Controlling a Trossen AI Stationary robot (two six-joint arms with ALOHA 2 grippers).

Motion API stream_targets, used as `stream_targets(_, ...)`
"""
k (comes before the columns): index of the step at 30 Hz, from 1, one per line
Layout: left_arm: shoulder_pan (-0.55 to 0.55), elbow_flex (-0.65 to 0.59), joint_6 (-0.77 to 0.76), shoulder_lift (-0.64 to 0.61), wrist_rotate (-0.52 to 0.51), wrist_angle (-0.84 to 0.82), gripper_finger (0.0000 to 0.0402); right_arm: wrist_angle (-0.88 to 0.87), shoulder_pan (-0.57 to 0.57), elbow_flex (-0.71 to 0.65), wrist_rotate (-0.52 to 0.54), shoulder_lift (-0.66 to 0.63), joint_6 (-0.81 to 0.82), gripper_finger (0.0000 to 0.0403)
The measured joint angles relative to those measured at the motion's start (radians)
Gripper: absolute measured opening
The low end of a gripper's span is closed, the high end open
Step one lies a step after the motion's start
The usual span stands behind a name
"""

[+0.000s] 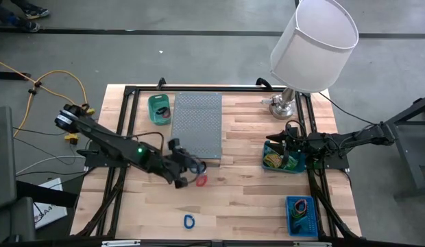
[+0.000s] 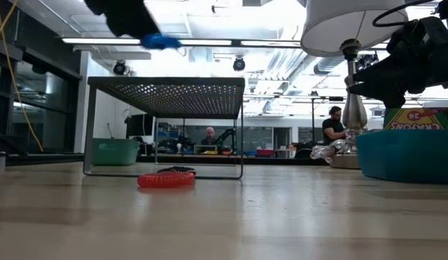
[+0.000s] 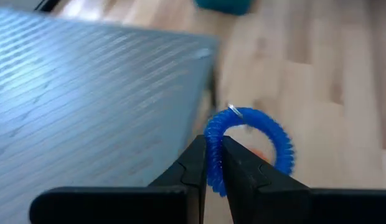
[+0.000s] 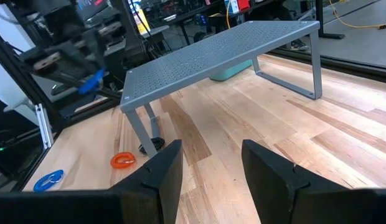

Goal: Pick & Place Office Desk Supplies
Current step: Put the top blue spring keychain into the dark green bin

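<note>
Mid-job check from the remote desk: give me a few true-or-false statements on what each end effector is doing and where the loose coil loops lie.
1. The left end effector is shut on a blue coil loop. True.
2. That blue coil loop is resting on the table. False: it is held in the air beside the grey perforated shelf.
3. A red coil loop lies on the table by the shelf's near edge. True.
4. The right end effector grips a red coil loop. False: its jaws stand open and empty, above the teal bin.
5. A second blue coil loop lies on the table near the front edge. True.
</note>
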Motion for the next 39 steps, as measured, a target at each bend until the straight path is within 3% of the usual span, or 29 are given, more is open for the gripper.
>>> stream_targets(16,0.269,0.0,-0.251,-0.3,-0.014,-0.553,0.0031,0.0,0.0,0.0,0.0,0.0,0.0,0.0153)
stream_targets(23,0.437,0.0,-0.31,-0.375,-0.011,-0.676,0.0031,0.0,0.0,0.0,0.0,0.0,0.0,0.0153)
stream_targets(32,0.797,-0.006,-0.114,-0.395,0.072,-0.641,0.0031,0.0,0.0,0.0,0.0,0.0,0.0,0.0153)
stream_targets(39,1.094,-0.087,0.211,-0.358,0.361,-0.408,0.0031,0.0,0.0,0.0,0.0,0.0,0.0,0.0153)
